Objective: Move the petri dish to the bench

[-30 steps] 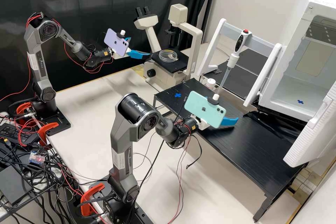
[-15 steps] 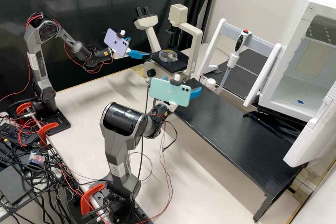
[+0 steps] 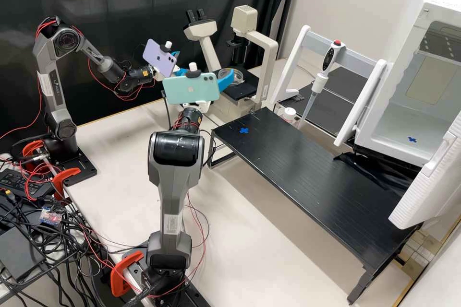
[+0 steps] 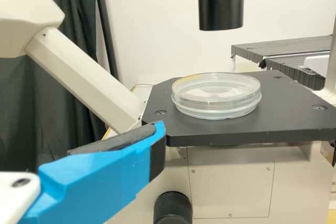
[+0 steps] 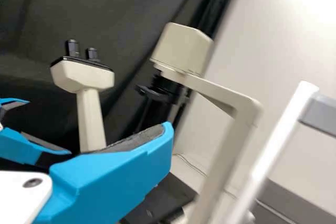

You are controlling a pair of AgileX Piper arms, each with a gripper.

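Right gripper (image 3: pixel 226 79) first: its fingers are spread, with nothing between them. Over the last moments its arm (image 3: pixel 177 177) has swung from above the bench, across the near end, to beside the left gripper (image 5: pixel 48 126), which has kept its place with fingers apart, also holding nothing.

That swing leaves the bench (image 3: pixel 307 177) clear of the right arm, but carries nothing there. Beyond the grippers stands the microscope (image 3: pixel 269 57); its stage (image 4: pixel 294 121) bears the petri dish (image 4: pixel 216 98), flat and closed, where it lay in the earlier frames. So the task looks to be at its approach, with the pick and the whole carry ahead.

The right gripper now seems better set to come at the dish, and the next move likely calls for lining up low with its wall and closing gently. The left gripper is near the stage too, so the two could knock together. The dish is clear, round and shallow; it may slip or lose its lid if pinched too high. Smallest of all, the blue cross (image 3: pixel 244 130) on the bench shows again, and may mark the drop spot.
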